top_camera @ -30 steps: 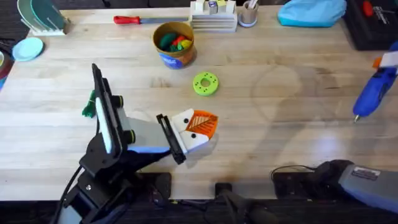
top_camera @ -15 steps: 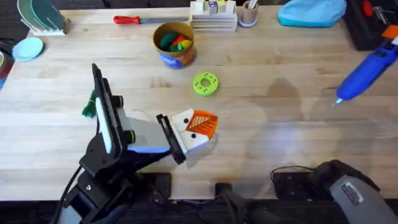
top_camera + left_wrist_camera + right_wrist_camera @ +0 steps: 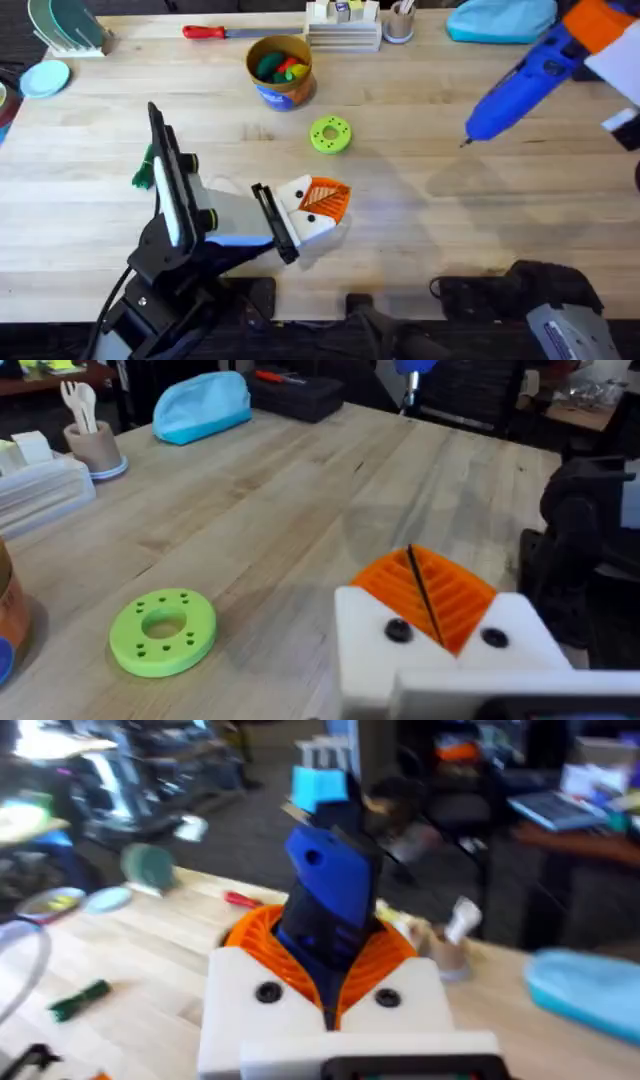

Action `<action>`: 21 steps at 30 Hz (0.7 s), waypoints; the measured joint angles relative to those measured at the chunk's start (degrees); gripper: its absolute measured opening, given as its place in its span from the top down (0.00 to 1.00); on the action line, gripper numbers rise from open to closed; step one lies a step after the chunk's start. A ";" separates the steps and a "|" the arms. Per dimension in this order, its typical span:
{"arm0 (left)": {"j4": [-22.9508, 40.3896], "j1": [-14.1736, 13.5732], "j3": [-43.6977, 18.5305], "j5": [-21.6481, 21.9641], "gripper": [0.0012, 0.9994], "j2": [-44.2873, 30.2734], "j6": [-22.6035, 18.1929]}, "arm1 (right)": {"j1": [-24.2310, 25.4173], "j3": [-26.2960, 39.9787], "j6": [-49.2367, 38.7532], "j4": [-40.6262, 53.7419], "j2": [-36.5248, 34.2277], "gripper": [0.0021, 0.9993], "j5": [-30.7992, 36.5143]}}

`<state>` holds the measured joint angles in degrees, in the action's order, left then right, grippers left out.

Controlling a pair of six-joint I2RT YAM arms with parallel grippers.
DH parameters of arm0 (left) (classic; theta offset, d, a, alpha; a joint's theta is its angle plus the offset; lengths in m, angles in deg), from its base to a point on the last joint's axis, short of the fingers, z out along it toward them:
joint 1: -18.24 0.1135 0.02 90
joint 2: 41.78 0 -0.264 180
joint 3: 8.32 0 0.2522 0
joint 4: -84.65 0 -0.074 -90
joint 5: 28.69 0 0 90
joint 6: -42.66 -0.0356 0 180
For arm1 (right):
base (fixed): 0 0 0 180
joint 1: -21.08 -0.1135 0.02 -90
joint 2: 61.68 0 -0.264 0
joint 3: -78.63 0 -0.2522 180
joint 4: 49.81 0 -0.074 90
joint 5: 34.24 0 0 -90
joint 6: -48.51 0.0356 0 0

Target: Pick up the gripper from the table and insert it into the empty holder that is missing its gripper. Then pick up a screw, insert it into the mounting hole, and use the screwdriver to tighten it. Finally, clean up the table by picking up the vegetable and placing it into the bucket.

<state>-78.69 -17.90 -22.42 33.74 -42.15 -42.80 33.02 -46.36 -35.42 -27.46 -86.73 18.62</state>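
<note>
green disc near bucket, red screwdriver behind, blue pouch

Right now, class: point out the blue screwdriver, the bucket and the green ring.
screwdriver (image 3: 515,88), overhead view, middle of its blue body.
bucket (image 3: 283,92), overhead view, its front wall.
green ring (image 3: 330,134), overhead view, its flat top face.

Table: pale wood, visible grain, light sheen. Screwdriver: smooth glossy blue plastic. Green disc: matt plastic (perforated). Left gripper: ribbed orange pads.
</note>
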 joint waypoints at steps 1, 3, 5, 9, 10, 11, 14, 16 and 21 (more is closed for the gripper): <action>0.00 0.00 0.00 0.00 1.00 0.00 0.00 | -1.87 -0.41 1.14 -2.62 0.19 0.98 0.00; 0.00 0.00 0.00 0.00 1.00 0.00 0.02 | -5.67 -1.18 3.24 -7.33 0.21 0.98 0.35; 0.00 0.00 0.00 0.00 1.00 0.00 0.01 | -10.00 -2.11 4.72 -11.20 0.18 0.98 1.25; -0.01 0.00 0.00 0.00 1.00 0.00 0.02 | -19.56 -4.29 6.29 -18.83 -1.60 0.98 1.95; 0.00 0.00 0.00 0.00 1.00 0.00 0.02 | -22.10 -4.84 6.47 -20.95 -2.55 0.98 2.11; 0.00 0.00 0.00 0.00 1.00 0.00 0.02 | -24.32 -5.37 6.63 -22.86 -3.46 0.98 2.53; 0.00 0.00 0.00 0.00 1.00 0.00 0.02 | -31.84 -6.55 6.80 -27.71 -7.66 0.98 4.49; 0.00 0.00 0.00 0.00 1.00 0.00 0.02 | -36.21 -6.96 6.38 -31.46 -11.15 0.98 5.81; 0.00 0.00 0.00 0.00 1.00 0.00 0.02 | -44.91 -7.08 5.64 -42.55 -21.36 0.98 7.56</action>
<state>-78.69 -17.90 -22.42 33.74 -42.15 -42.78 -11.88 -53.44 -29.78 -70.01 -108.09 26.17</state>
